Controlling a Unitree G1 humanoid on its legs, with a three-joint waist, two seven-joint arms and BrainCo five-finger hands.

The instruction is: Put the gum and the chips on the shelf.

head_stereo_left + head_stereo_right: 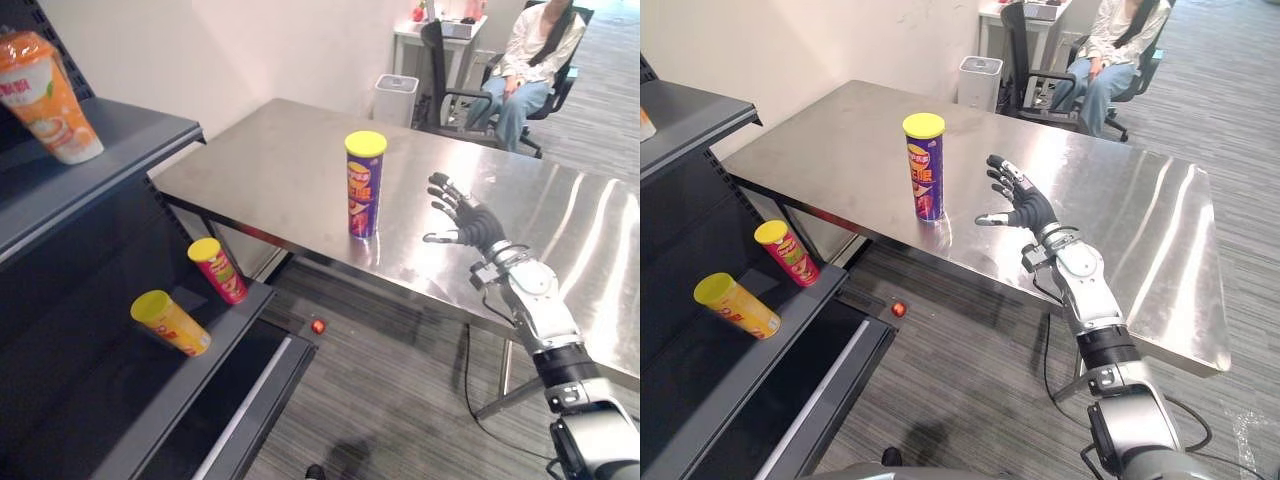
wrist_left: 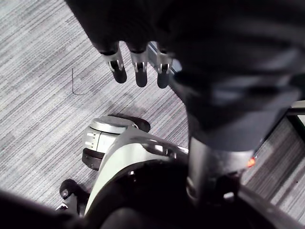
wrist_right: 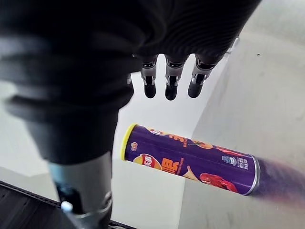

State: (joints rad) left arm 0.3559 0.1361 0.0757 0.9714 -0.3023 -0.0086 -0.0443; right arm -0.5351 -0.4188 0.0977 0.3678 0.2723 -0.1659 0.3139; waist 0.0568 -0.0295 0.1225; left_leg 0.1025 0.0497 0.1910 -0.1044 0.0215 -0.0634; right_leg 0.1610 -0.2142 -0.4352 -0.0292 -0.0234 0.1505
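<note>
The purple chips can (image 1: 365,185) stands upright near the front edge of the surface (image 1: 280,160) with bare steel all round it, the right robot hand (image 1: 465,220) hovers just beside it with fingers spread wide, not touching it, the left robot hand (image 2: 138,71) hangs slack-fingered above the floor (image 2: 43,95), and a red can (image 1: 218,270) and a yellow can (image 1: 170,322) stand upright on the shelf (image 1: 190,385).

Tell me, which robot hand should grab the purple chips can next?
Probably the right. The right robot hand is open above the steel table, beside the upright purple chips can; the left robot hand hangs down over the carpet.
</note>
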